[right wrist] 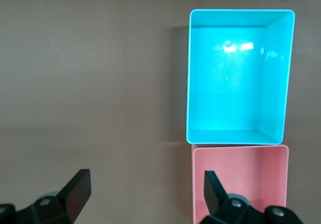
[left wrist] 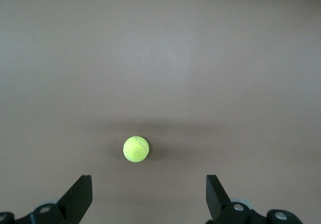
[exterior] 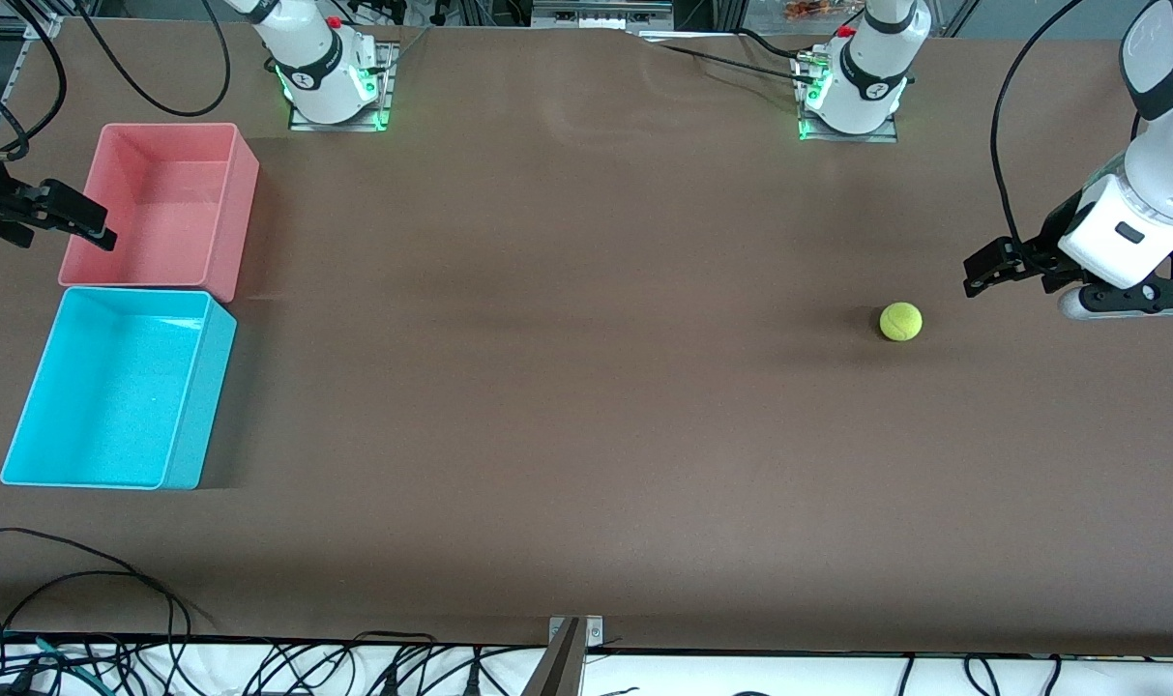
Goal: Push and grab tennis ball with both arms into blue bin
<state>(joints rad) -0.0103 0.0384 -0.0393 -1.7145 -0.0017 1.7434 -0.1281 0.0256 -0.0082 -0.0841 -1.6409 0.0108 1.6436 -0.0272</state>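
Brown table [exterior: 586, 387] bare between ball and bins, nothing lying along that stretch. Pink bin [exterior: 161, 205] at the right arm's end of the table, touching or just beside the blue bin [exterior: 120, 389], which sits nearer the front camera; both hollow inside. Tennis ball [exterior: 900, 321] resting on the table toward the left arm's end, well apart from both bins. Loose black cables [exterior: 83, 599] along the table edge nearest the front camera. Left gripper [exterior: 990, 271] held high above the table near the ball, at the left arm's end, fingers spread wide, ball seen between and ahead of the fingertips [left wrist: 80, 196] in the left wrist view, not touching. Right gripper [exterior: 69, 220] hanging over the pink bin's outer edge, fingers [right wrist: 77, 191] likewise spread wide, holding nothing.
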